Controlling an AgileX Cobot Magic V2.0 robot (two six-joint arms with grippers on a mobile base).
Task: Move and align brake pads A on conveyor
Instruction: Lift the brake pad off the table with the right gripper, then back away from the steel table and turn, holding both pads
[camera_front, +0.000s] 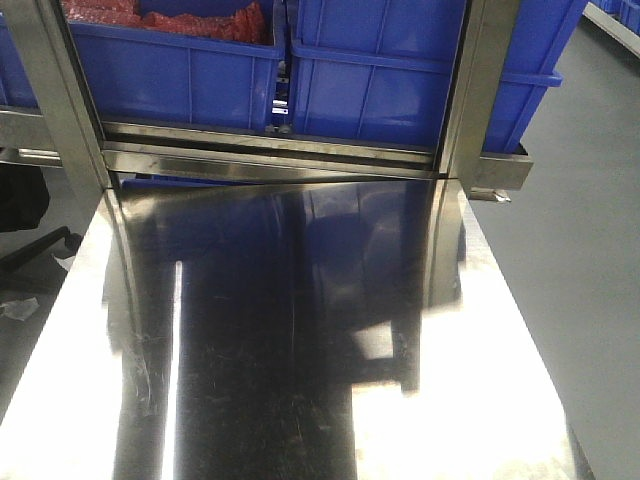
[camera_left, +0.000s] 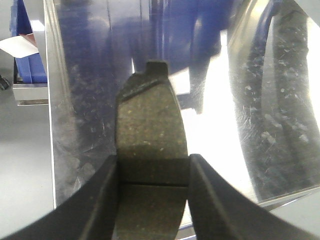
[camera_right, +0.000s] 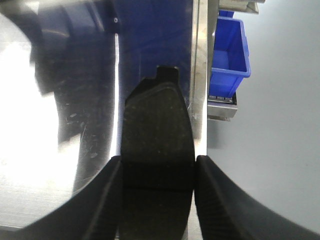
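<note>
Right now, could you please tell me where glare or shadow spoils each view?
Front view: the shiny steel table mirrors the blue plastic bins, glare at lower corners. Left wrist view: blown-out glare beside the grey-brown closed gripper fingers. Right wrist view: the closed gripper fingers look near-black.

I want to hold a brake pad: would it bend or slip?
I can't tell: no brake pad is in view, and the left tool is closed and empty. Its speckled face looks rough, so likely not slippery.
</note>
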